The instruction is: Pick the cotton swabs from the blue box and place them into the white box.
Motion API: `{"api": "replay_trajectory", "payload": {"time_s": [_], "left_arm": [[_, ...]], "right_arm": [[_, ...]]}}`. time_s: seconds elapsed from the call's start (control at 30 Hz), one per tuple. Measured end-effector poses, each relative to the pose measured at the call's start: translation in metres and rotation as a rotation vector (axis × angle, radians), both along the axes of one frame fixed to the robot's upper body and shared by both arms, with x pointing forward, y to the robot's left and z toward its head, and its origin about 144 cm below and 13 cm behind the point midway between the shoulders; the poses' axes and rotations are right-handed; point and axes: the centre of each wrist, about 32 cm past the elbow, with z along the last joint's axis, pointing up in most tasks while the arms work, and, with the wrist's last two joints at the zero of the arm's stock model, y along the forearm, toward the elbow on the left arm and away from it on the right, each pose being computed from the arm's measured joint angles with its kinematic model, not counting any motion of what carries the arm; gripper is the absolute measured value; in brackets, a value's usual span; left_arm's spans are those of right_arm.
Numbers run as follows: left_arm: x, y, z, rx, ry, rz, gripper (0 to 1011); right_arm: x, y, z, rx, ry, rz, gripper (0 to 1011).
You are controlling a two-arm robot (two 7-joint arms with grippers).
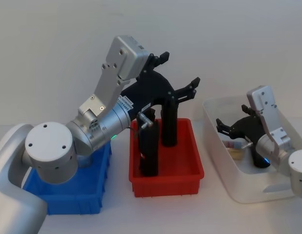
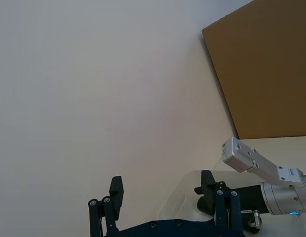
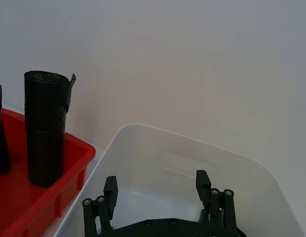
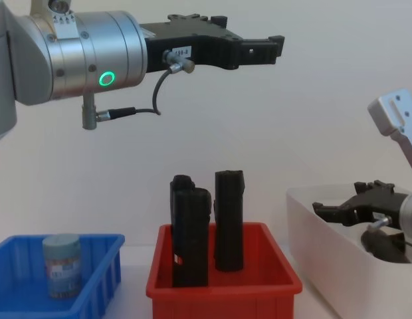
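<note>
The right end effector (image 1: 234, 127) sits inside the white box (image 1: 248, 192), fingers spread and empty. The left end effector (image 4: 259, 48), also spread and empty, hovers high above the red bin (image 4: 222, 289), left of the white box, likely clearing the black rolls (image 4: 228, 219). One tub (image 4: 62, 264) waits in the blue box (image 4: 103, 279).

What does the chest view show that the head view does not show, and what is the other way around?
Chest view alone: a tub of cotton swabs standing upright in the blue box; in the head view the left arm covers that spot. Head view alone: a small pale item lying on the floor of the white box, just beside the right gripper. Shared: the red bin with its tall black rolls, the left gripper raised open and empty above it, and the right gripper, open, low inside the white box.
</note>
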Motion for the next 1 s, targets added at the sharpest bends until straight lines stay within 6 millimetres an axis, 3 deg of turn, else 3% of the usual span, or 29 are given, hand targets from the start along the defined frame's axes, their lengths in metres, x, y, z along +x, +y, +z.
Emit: {"api": "replay_trajectory", "payload": {"time_s": [1.0], "left_arm": [[0.0, 0.0, 0.0, 0.0, 0.0, 0.0, 1003]], "right_arm": [[0.0026, -0.0008, -0.0007, 0.002, 0.02, 0.011, 1002]]}}
